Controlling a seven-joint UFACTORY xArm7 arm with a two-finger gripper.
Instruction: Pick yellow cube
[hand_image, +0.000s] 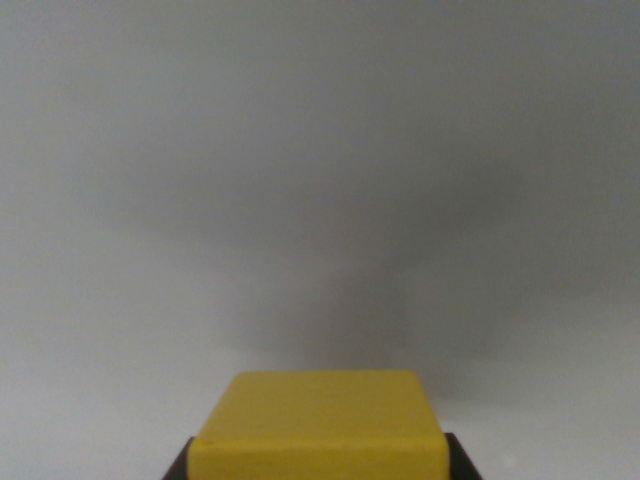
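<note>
A plain, smooth, pale grey surface (320, 150) is filling almost the whole picture. It is spreading out above the fingers and off to both sides of them. A soft, dark, blurry shadow (400, 290) is lying on it, just above the fingers.

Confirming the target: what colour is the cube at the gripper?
Yellow cube; the wrist view, the only one, shows it plainly.

Smooth, faintly glossy yellow cube (320, 425); matt grey surface (300, 150); dark matt jaws
</note>
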